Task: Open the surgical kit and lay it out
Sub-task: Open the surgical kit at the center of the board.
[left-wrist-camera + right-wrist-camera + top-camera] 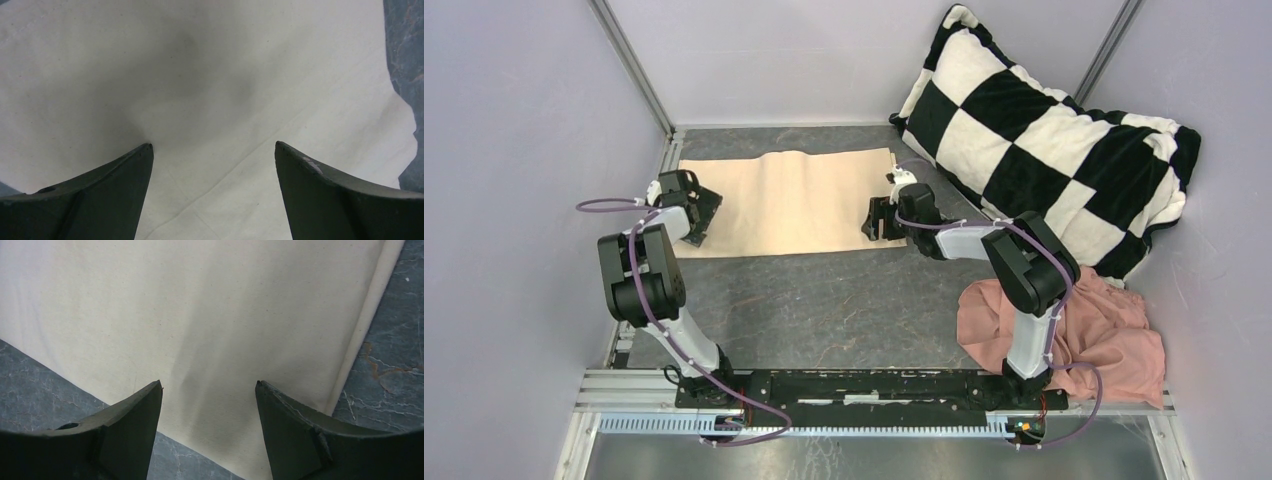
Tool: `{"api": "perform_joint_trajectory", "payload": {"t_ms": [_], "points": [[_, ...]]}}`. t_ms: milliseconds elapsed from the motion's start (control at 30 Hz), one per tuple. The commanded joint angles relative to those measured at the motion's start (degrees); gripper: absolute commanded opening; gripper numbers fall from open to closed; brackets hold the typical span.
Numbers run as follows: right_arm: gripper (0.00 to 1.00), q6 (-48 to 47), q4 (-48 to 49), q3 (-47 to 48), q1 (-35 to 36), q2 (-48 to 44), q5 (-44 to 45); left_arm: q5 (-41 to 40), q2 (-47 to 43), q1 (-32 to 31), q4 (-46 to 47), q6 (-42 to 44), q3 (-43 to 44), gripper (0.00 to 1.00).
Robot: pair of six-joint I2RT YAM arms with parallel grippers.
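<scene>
The surgical kit shows as a large beige cloth wrap (789, 200) lying flat across the back of the dark table; whatever it holds is hidden. My left gripper (705, 216) hangs over the wrap's near left corner. It is open, and in the left wrist view the creased cloth (200, 75) fills the wide gap of the gripper (213, 145). My right gripper (875, 221) is over the near right corner, also open. In the right wrist view the gripper (209, 382) straddles the cloth (200, 305) just above its near edge. Nothing is pinched by either one.
A black-and-white checkered pillow (1044, 130) leans in the back right corner. A crumpled pink cloth (1084, 330) lies at the right beside the right arm's base. Grey walls close in three sides. Bare dark table (824, 300) lies between the wrap and the arm bases.
</scene>
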Motion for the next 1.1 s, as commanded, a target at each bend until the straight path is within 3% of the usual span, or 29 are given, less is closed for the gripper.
{"api": "perform_joint_trajectory", "payload": {"t_ms": [0, 267, 400, 633, 900, 1067], "points": [[0.76, 3.95, 5.03, -5.50, 0.08, -1.83, 0.98, 1.52, 4.26, 0.17, 0.79, 0.09, 3.92, 0.97], [0.79, -1.67, -0.81, 3.01, -2.68, -3.00, -0.65, 2.95, -3.05, -0.29, -1.80, 2.91, 5.24, 0.98], [0.81, -1.92, -2.54, 9.24, -5.99, -0.31, -1.48, 12.32, -9.00, -2.87, -0.39, 6.59, 7.18, 0.98], [0.79, -1.78, -3.39, 18.87, -8.48, 6.68, -1.39, 23.42, -11.28, -12.33, -2.66, 20.65, 13.46, 0.97], [0.71, -2.44, -5.04, 32.13, -9.36, 16.32, 0.61, 20.75, -13.76, -23.21, -6.62, 29.51, 13.36, 0.97], [0.68, -1.56, -5.50, 38.23, -10.20, 21.28, 2.16, 16.46, -16.66, -25.38, -7.05, 31.85, 12.95, 0.98]]}}
